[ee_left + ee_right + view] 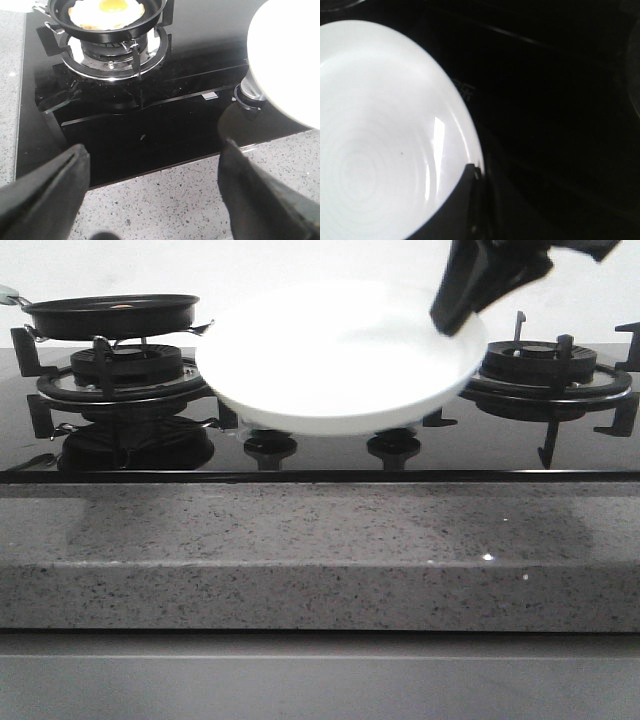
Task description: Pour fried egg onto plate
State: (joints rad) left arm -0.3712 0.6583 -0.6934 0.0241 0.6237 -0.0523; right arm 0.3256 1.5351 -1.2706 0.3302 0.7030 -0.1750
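The speckled grey bench (320, 560) is seen nearest, with the black glass hob (320, 455) set on it just behind its front edge; the left gripper (150, 195) is held over that front edge, its jaws spread wide with nothing between them. Beyond the hob's front edge the plate (335, 355) is held above the two control knobs (270, 448), clear of the glass; its rim is pinched on the far right side by the right gripper (462, 310), whose jaws are closed on it. Farther back, to the left of the plate, the black pan (110, 312) is seated on the left burner (125, 370); the fried egg (106, 12) is lying flat inside the pan, yolk uppermost.
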